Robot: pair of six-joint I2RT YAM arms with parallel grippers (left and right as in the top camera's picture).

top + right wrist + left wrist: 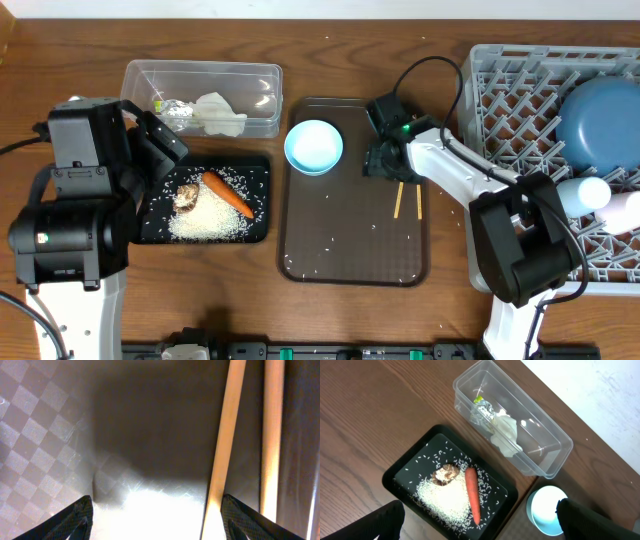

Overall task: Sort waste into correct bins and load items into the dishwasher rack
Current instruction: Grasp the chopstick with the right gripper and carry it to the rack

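Counted two chopsticks (398,200), one carrot (228,193), one brown lump (187,196), one light-blue cup (314,146). Also one blue plate (600,112), one black tray (260,228), one clear tub (200,75), one brown tray (350,240), one rack (500,70).

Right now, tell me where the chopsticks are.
Overhead, the chopsticks lie on the right side of the brown tray, partly under the right gripper, left of the dishwasher rack.
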